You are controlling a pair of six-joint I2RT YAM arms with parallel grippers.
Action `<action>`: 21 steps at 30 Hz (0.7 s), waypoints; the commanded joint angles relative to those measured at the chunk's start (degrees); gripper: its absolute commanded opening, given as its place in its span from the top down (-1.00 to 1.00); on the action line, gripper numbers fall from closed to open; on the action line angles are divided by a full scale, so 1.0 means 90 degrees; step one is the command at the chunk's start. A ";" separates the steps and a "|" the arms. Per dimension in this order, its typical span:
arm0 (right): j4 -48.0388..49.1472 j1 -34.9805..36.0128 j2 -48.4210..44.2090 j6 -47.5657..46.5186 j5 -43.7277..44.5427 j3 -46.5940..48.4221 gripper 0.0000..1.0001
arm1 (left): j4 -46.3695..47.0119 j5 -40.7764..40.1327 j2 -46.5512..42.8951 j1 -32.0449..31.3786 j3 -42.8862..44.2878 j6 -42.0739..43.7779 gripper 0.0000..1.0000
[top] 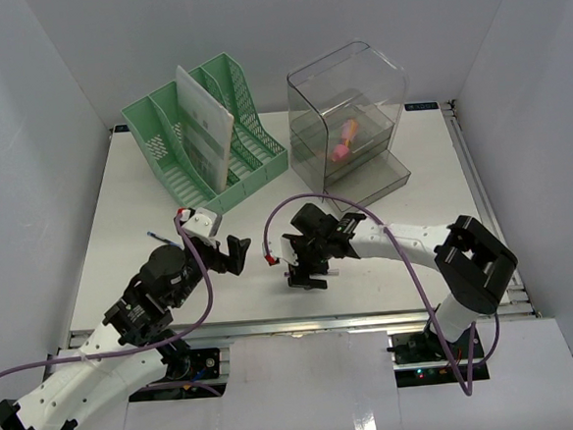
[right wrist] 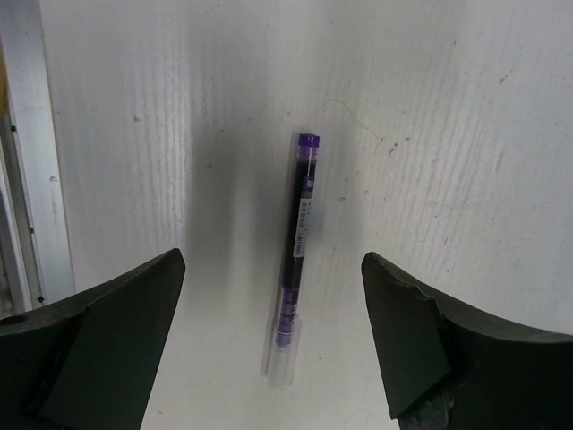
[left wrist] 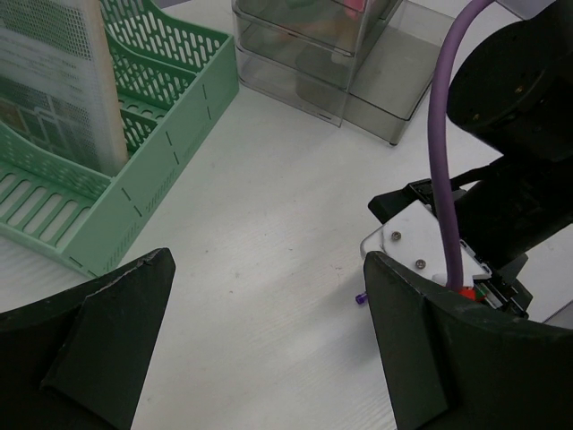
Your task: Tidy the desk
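My right pincer spread above purple pen on worktop, its clear end blurry; my left pincer spread.

White worktop seen from above. At the back, a green file rack holds an upright printed sheet; beside it, a clear drawer box contains a pink object. Left claw and right claw are near each other, front centre.

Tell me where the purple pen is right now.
The purple pen lies flat on the desk in the right wrist view, centred between the fingers of the open right gripper and touching neither, near the front rail.
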 commanded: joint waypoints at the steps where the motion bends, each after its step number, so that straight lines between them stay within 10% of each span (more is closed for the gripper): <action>1: 0.0187 0.0125 0.0034 -0.0270 0.0690 -0.0037 -0.72 | -0.0060 -0.0073 -0.0138 0.0013 -0.0021 0.0016 -0.96; 21: 0.0522 0.0174 0.0580 -0.0305 0.1484 -0.0290 0.18 | -0.0060 0.0012 -0.0234 0.0013 -0.0004 0.0012 -0.96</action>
